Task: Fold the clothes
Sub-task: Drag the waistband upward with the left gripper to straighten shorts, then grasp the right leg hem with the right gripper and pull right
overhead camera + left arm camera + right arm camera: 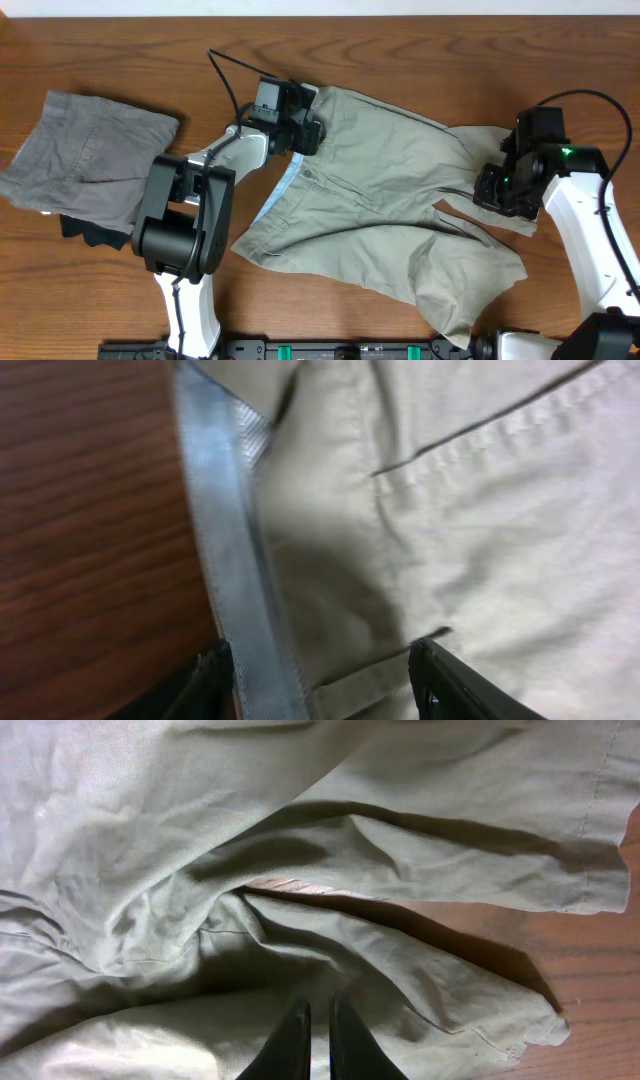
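Note:
The light khaki-green shorts [380,200] lie spread on the wooden table, waistband to the left and two wide legs to the right. The pale blue inner lining [225,560] shows along the waistband. My left gripper [296,128] is at the waistband's upper left corner. In the left wrist view it [322,682] is open, with one finger on each side of the waistband edge. My right gripper [497,190] is over the upper leg near its hem. In the right wrist view its fingers [318,1020] are pressed together above the shorts' fabric [200,840], and creases run toward the tips.
A darker grey folded pair of shorts [90,155] lies at the far left, with a small black garment [95,235] under its lower edge. Bare wood [560,60] shows around the shorts. The left arm's body [185,215] stands between the two garments.

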You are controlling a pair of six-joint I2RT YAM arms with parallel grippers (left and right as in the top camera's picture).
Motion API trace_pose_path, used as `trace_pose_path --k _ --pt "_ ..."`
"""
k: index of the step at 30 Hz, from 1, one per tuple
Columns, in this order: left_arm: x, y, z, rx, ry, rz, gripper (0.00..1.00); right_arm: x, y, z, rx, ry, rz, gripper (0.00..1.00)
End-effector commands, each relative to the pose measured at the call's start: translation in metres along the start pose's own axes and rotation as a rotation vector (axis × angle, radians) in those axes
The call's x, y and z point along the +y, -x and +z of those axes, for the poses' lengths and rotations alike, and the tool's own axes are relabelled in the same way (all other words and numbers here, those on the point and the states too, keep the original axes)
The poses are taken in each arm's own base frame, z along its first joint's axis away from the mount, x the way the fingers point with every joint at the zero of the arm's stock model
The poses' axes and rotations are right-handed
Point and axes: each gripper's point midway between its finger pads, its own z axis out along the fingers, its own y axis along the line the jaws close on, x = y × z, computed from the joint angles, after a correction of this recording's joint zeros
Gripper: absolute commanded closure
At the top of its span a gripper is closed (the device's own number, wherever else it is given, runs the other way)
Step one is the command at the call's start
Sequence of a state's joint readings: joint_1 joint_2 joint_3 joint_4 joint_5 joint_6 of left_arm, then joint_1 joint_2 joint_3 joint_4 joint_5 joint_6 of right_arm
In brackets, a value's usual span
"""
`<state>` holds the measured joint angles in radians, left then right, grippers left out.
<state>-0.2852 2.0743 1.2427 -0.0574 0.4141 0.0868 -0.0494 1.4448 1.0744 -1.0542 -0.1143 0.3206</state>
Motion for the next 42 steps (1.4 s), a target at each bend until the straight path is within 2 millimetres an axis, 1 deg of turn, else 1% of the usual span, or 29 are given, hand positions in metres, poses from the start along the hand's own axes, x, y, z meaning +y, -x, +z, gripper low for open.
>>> trace_pose_path --k 1,2,3,4,6,7,10,12,14,15,19,21,23,25,26,27,28,30,32,33,35,37,40,41,42 --pt "-0.008 -0.019 0.011 0.059 -0.061 -0.011 0.42 -0.002 0.005 -0.003 -0.015 -0.007 -0.007 0.93" --pt "-0.008 -0.021 0.011 0.067 -0.062 -0.013 0.47 -0.002 0.005 -0.003 -0.015 -0.007 -0.007 0.93" --pt "-0.008 -0.024 0.011 0.079 -0.062 -0.018 0.56 -0.002 0.005 -0.003 -0.015 -0.007 -0.007 0.93" --pt "-0.008 -0.026 0.010 0.090 -0.062 -0.023 0.72 -0.002 0.005 -0.003 -0.015 -0.007 -0.007 0.93" --pt "-0.009 -0.029 0.010 0.100 -0.062 -0.026 0.92 -0.002 0.005 -0.003 -0.015 -0.007 -0.007 0.93" --pt "-0.008 -0.029 0.010 0.101 -0.061 -0.027 0.94 -0.003 0.005 -0.003 -0.016 -0.007 -0.008 0.93" --pt "-0.007 -0.027 0.010 0.094 -0.054 -0.024 0.94 -0.003 0.005 -0.003 -0.016 -0.007 -0.008 0.93" --pt "0.001 -0.023 0.010 0.081 -0.015 -0.020 0.94 -0.003 0.005 -0.003 -0.017 -0.011 -0.015 0.93" --pt "0.012 -0.016 0.006 0.061 0.036 -0.024 0.94 -0.006 0.007 -0.003 -0.026 -0.030 -0.014 0.93" --pt "0.021 -0.010 0.004 0.048 0.069 -0.037 0.94 -0.009 0.009 -0.004 -0.035 -0.046 -0.014 0.93" --pt "0.072 0.019 -0.018 -0.042 0.237 -0.213 0.94 -0.010 0.018 -0.004 -0.076 -0.057 -0.018 0.92" --pt "0.096 0.032 -0.032 -0.097 0.263 -0.332 0.94 -0.010 0.023 -0.005 -0.096 -0.061 -0.019 0.91" --pt "0.121 0.040 -0.046 -0.150 0.280 -0.481 0.94 -0.009 0.028 -0.005 -0.116 -0.059 -0.029 0.90" --pt "0.131 0.041 -0.053 -0.170 0.250 -0.557 0.93 -0.008 0.032 -0.005 -0.133 -0.053 -0.036 0.88" --pt "0.130 0.041 -0.054 -0.165 0.213 -0.565 0.85 -0.007 0.035 -0.005 -0.144 -0.050 -0.044 0.87" --pt "0.127 0.037 -0.054 -0.150 0.186 -0.575 0.70 -0.006 0.038 -0.004 -0.155 -0.047 -0.051 0.85" --pt "0.124 0.031 -0.054 -0.123 0.165 -0.586 0.59 -0.005 0.042 -0.004 -0.166 -0.044 -0.061 0.85" --pt "0.116 0.017 -0.052 -0.055 0.140 -0.567 0.57 -0.003 0.049 0.000 -0.179 -0.042 -0.089 0.85" --pt "0.106 -0.001 -0.050 0.027 0.130 -0.537 0.51 -0.001 0.053 0.006 -0.178 -0.040 -0.117 0.86" --pt "0.102 -0.009 -0.049 0.065 0.128 -0.533 0.49 -0.001 0.054 0.010 -0.172 -0.039 -0.127 0.87" --pt "0.093 -0.027 -0.050 0.146 0.125 -0.545 0.49 0.002 0.058 0.020 -0.159 -0.028 -0.151 0.89" --pt "0.087 -0.039 -0.052 0.200 0.123 -0.556 0.49 0.007 0.065 0.030 -0.161 -0.006 -0.179 0.90" --pt "0.080 -0.052 -0.055 0.260 0.119 -0.548 0.49 0.012 0.079 0.045 -0.182 0.009 -0.198 0.93" --pt "0.078 -0.056 -0.057 0.280 0.117 -0.557 0.49 0.012 0.082 0.052 -0.182 0.009 -0.198 0.91" --pt "0.076 -0.059 -0.057 0.294 0.117 -0.562 0.49 0.012 0.085 0.060 -0.178 0.009 -0.197 0.85"
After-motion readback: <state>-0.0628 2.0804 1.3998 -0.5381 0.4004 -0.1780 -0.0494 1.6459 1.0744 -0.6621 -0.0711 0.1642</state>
